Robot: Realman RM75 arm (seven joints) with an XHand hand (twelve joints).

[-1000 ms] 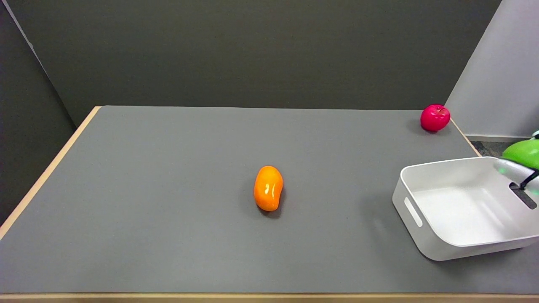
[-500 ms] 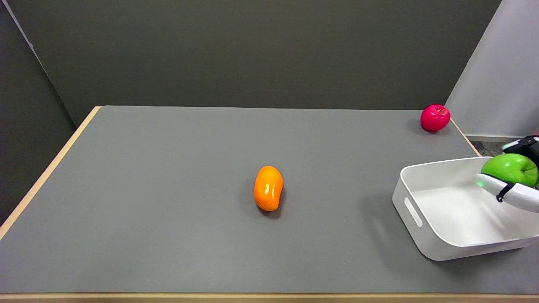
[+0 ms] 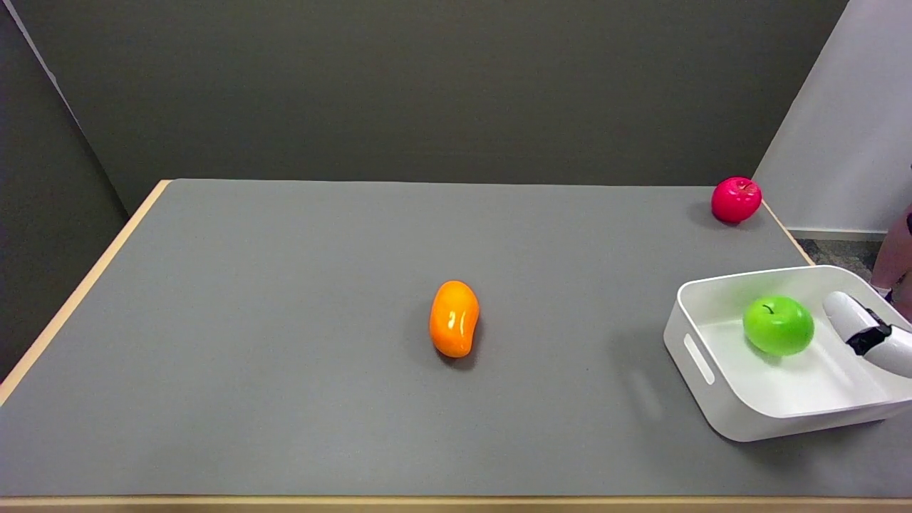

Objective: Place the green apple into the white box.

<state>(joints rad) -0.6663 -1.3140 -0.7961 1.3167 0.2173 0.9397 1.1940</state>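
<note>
Green apple (image 3: pixel 778 325) in white box (image 3: pixel 702 399) | robot hand (image 3: pixel 866 333) beside, apart

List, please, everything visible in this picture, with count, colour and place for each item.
green apple: one, green, inside the white box, stem up.
white box: one, white, right side of the table, near edge.
red apple: one, red, far right corner of the table.
orange fruit: one, orange, oblong, middle of the table.
table: one, grey top with wooden edge.
robot hand: one finger showing, white and black, over the box's right side, apart from the green apple.
</note>
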